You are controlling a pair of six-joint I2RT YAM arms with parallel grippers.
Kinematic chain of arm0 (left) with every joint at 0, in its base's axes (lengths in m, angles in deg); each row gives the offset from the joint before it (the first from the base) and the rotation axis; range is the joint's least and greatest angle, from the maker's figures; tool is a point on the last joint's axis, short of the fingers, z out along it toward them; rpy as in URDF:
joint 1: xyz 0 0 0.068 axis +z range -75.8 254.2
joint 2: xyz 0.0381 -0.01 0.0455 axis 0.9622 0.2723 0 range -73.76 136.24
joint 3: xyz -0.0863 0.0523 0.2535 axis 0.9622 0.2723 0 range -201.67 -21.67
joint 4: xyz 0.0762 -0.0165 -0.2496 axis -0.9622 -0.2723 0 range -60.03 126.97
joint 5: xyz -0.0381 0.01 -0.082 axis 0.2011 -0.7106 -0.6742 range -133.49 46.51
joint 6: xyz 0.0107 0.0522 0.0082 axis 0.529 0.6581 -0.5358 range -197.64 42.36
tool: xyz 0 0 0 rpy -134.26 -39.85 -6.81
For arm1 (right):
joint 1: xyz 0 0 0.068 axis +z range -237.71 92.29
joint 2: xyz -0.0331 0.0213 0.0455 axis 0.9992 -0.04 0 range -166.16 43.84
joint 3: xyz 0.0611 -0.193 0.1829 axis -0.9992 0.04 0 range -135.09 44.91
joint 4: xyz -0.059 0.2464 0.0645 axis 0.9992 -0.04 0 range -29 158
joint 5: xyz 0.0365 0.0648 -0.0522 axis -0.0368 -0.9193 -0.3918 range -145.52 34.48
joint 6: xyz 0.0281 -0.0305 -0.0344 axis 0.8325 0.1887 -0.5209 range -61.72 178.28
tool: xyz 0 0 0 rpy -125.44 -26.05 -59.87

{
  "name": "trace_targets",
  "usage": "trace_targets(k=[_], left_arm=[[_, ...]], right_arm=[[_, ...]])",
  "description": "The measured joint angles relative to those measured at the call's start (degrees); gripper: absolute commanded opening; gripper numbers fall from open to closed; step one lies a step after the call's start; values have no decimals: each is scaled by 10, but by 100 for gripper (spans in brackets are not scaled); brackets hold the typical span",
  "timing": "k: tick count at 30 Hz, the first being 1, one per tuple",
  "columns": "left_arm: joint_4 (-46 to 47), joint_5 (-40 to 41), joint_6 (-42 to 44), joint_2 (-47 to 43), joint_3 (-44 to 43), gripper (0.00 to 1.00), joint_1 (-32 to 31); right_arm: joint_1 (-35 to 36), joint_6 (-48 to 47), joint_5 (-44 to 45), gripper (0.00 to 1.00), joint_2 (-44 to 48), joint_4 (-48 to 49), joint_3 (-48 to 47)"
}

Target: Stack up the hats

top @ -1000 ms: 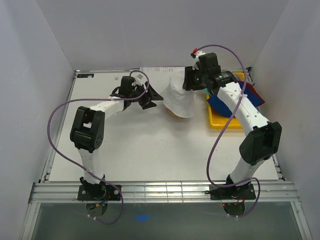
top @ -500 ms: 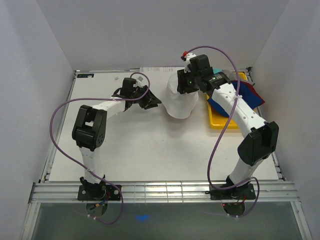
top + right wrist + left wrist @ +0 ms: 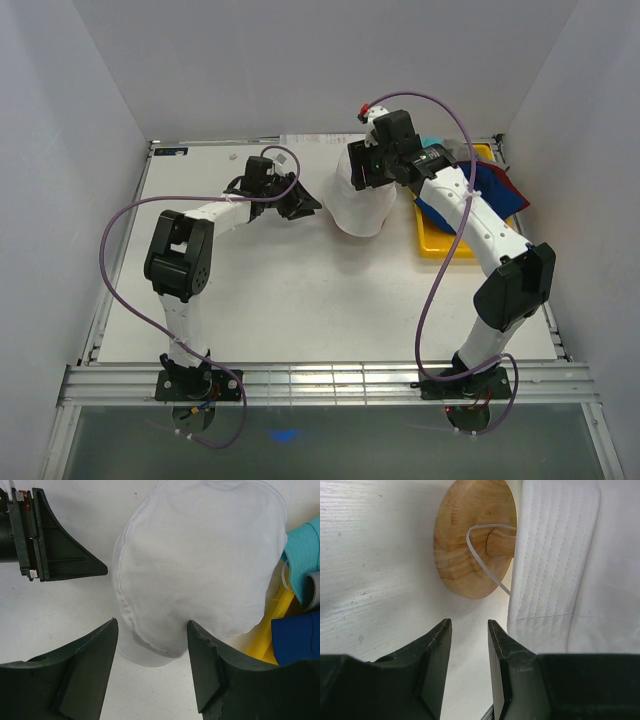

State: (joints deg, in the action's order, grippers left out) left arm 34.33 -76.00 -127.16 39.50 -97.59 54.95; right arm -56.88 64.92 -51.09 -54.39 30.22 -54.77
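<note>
The white painted table carries a round-based, mushroom-shaped wooden stand near its far middle and, just right of that, a flat yellow plastic tray by the right edge.

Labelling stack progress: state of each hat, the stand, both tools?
light grey hat: on wooden stand, not gripped
wooden stand: upright, carries one hat
teal hat: in yellow tray, unstacked
blue hat: in yellow tray, unstacked
left tool: open, empty, beside stand base
right tool: open, empty, above light grey hat
</note>
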Motion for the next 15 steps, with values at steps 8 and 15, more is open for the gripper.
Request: trace_targets(k=[8,15], left_arm=[[-39,24,30,-2,0,47,0],[-83,49,62,-21,4,53,5]], right_arm=[[0,-11,3,65,-7,-10,-35],[-11,-17,38,65,-12,-33,-79]])
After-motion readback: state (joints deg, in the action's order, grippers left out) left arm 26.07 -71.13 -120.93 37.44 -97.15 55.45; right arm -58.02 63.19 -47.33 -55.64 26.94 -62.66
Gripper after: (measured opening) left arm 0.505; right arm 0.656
